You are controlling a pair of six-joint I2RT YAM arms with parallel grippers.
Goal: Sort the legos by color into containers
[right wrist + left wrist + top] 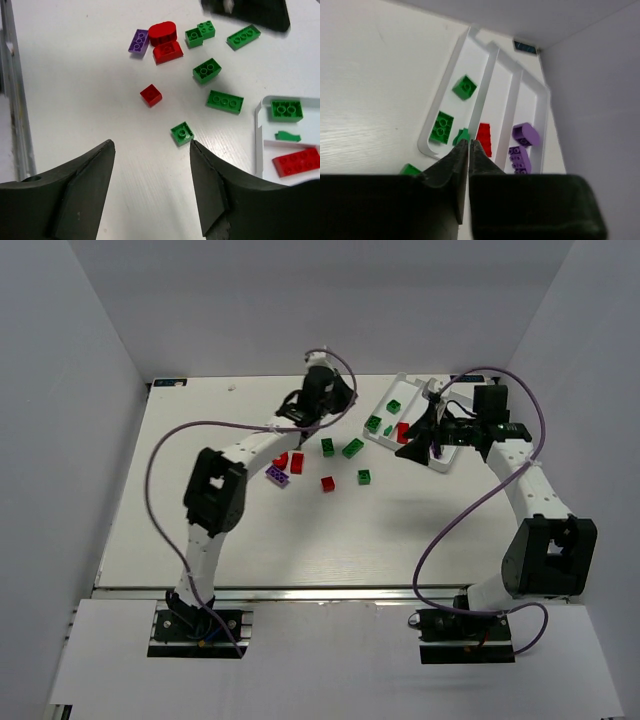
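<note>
The legos (225, 101) are glossy plastic, the tray (258, 135) smooth plastic, the table (75, 75) matt and grained.

The white tray (502, 80) lies at the upper right of the overhead view, its three long compartments side by side. In the left wrist view its left compartment holds a green square brick (464, 87), a green four-stud brick (441, 126) and a small green piece (462, 135). The middle compartment holds a red brick (484, 138). The right one holds a rounded purple brick (525, 134) and a studded purple brick (519, 159).

The other legos lie studs up on the surface (75, 75). At the upper centre of the right wrist view a loose purple brick (138, 41), a rounded red brick (163, 33) and a flat red brick (167, 51) cluster together. Green bricks (207, 70) are scattered to their right. A small red cube (150, 95) and a small green square (182, 133) lie lower, apart.
</note>
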